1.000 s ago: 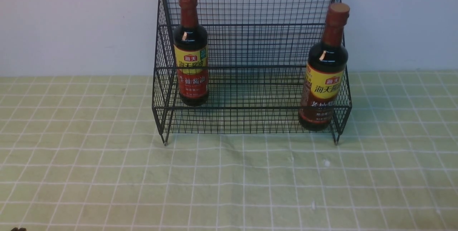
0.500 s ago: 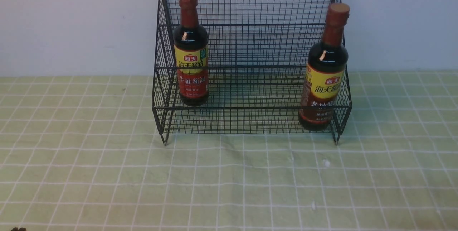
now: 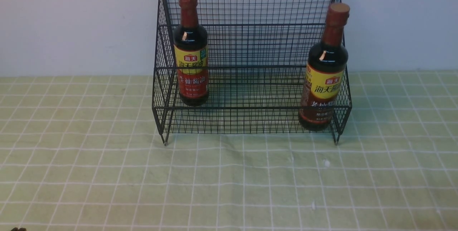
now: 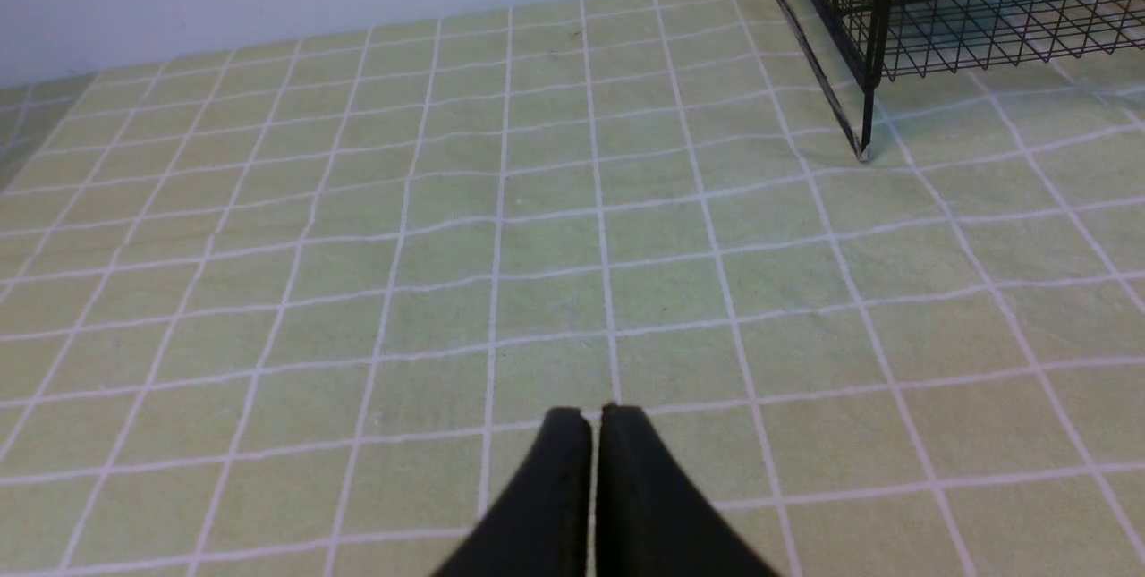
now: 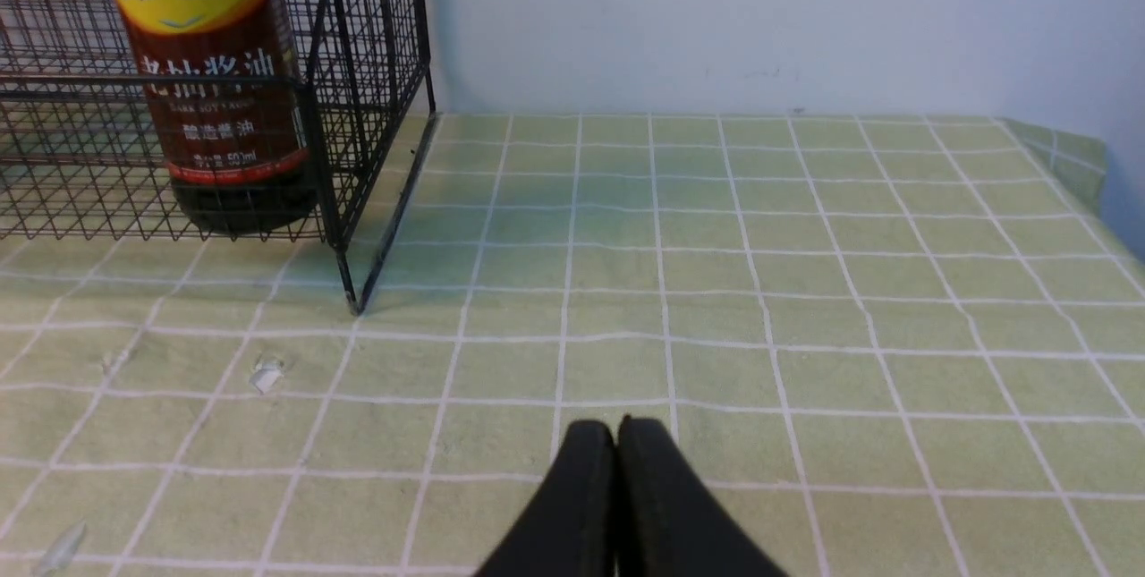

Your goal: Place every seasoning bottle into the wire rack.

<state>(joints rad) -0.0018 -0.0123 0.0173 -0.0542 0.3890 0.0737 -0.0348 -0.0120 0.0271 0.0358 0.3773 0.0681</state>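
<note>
The black wire rack stands at the back of the table against the wall. One seasoning bottle stands upright at the rack's left end on the upper tier. The other seasoning bottle stands at the rack's right end on the lower tier, leaning slightly; it also shows in the right wrist view. My left gripper is shut and empty, low over the cloth, well away from the rack's left leg. My right gripper is shut and empty over the cloth, away from the rack's right corner.
A green checked cloth covers the table. A pale wall rises right behind the rack. Small white specks lie on the cloth in front of the rack's right leg. The cloth's right edge shows in the right wrist view.
</note>
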